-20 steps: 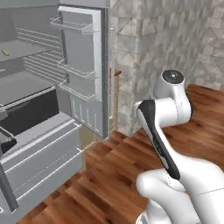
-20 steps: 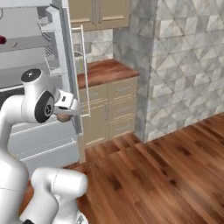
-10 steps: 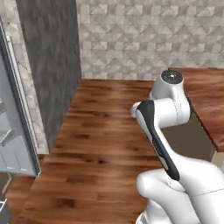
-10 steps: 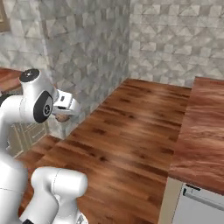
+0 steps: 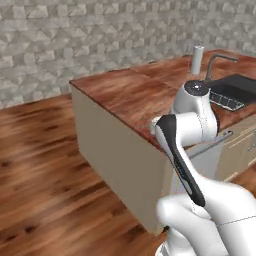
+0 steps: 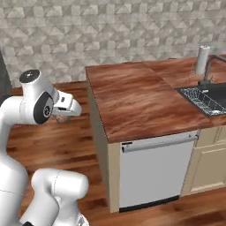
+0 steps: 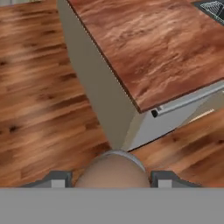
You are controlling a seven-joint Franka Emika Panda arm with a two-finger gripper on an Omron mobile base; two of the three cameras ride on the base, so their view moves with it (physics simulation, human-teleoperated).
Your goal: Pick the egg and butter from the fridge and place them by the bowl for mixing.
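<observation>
A brown egg [image 7: 113, 169] sits between my two dark fingertips [image 7: 57, 178], and my gripper [image 7: 111, 179] is shut on it. Seen from the right base view, the gripper [image 6: 64, 115] hangs at the arm's end over the wood floor, left of the island counter [image 6: 132, 101], with the egg [image 6: 62, 118] just under the white hand. In the hand view the counter's corner [image 7: 153, 48] lies ahead and below. The fridge, the butter and the bowl are out of view.
The wood-topped island [image 5: 130, 95] has a white dishwasher front [image 6: 154, 172] on its near side. A dark sink [image 6: 207, 99] with a faucet [image 6: 212, 66] and a white cylinder [image 6: 202, 59] stand at its far right. A stone wall runs behind; wood floor lies to the left.
The whole picture has swung round with the base: the fridge has left the views and the island counter with its sink has come in. The gripper's hold looks the same.
</observation>
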